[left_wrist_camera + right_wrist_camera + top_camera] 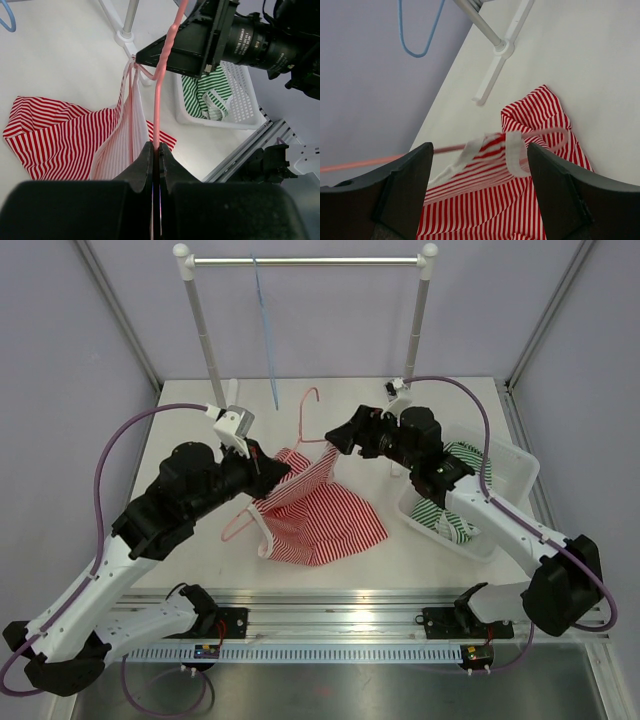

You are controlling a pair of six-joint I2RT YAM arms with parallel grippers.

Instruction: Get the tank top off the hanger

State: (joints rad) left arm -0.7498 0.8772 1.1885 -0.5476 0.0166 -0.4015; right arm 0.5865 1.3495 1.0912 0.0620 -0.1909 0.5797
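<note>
White table, pale lilac walls, metal clothes rail.

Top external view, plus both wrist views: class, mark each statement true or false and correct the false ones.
1. The left gripper is shut on the thin pink wire hanger. True.
2. The blue wire hanger lies on the table. False: it hangs from the metal rail.
3. The white mesh plastic basket holds a green-and-white striped garment. True.
4. The right gripper is closed. False: its fingers stand wide apart.
5. The red-and-white striped tank top is in the basket. False: it lies on the white table.
</note>
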